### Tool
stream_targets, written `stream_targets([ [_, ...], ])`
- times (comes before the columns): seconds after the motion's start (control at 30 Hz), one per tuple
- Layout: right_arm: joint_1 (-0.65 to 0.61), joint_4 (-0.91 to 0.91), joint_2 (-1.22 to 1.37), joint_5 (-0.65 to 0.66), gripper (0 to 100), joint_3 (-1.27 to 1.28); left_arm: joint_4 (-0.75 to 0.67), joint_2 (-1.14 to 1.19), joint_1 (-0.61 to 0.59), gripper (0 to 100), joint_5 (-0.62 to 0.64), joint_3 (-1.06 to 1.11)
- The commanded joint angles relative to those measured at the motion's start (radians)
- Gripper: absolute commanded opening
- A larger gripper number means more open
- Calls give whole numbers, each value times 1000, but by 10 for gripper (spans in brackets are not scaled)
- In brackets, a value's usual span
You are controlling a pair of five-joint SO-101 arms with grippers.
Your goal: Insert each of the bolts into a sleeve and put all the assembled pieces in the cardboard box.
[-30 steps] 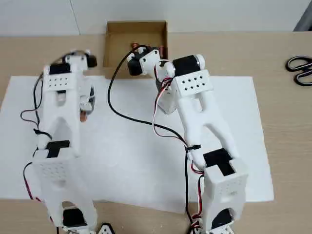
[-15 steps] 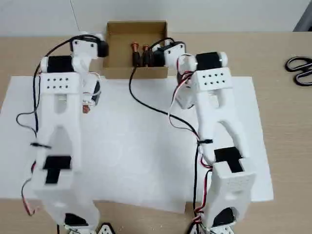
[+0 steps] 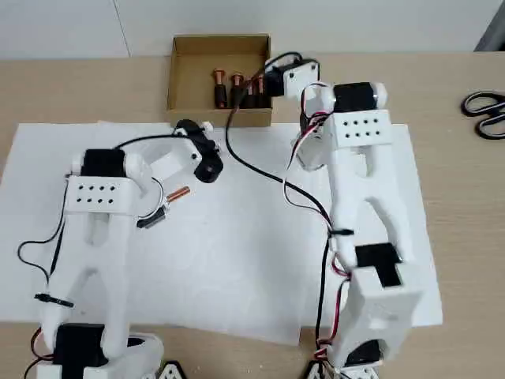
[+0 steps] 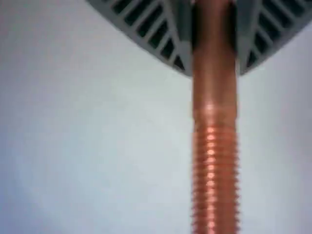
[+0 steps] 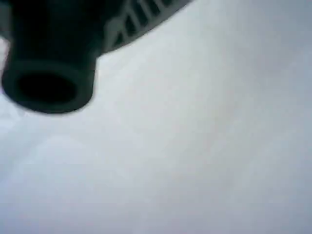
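the left gripper (image 4: 214, 34), clamped tight on the copper bolt (image 3: 178, 193), has swung back from beside the cardboard box (image 3: 188, 49) to the middle of the white paper (image 3: 237, 260), and the threaded end now aims across at the other arm. the right gripper (image 5: 58, 22) has drawn away from the box toward its own side, closed on a black sleeve (image 5: 48, 83) (open bore facing its camera). farther off, several assembled pieces (image 3: 237, 85) lie in the box. the next mating looks ready to line up.
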Motion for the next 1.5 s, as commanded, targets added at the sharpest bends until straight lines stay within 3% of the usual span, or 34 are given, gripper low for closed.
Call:
stream_targets([
  [0.0, 18, 4, -128, -26, 4, -3, -219, -48, -2, 6, -75, 68],
  [0.13, 28, 4, -168, -37, 4, 6, -373, -48, 2, 6, -149, 145],
  [0.33, 28, 1, -200, -37, 4, 57, -592, -48, 0, 6, -160, 245],
  [0.47, 28, 4, -226, -38, 4, 57, -669, -21, 2, 7, -250, 278],
  [0.6, 28, 4, -251, -38, 4, 57, -732, 89, 0, 7, -259, 263],
  [0.83, 27, 4, -252, -38, 4, 57, -744, 296, 0, 11, -270, 125],
  [1.13, 27, 4, -251, -38, 4, 57, -746, 381, 0, 103, -265, 56],
  [1.33, 27, -1, -249, -38, 4, 57, -744, 381, -8, 104, -143, 16],
  [1.47, 27, -2, -249, -38, 4, 57, -744, 379, -8, 104, 26, -58],
])
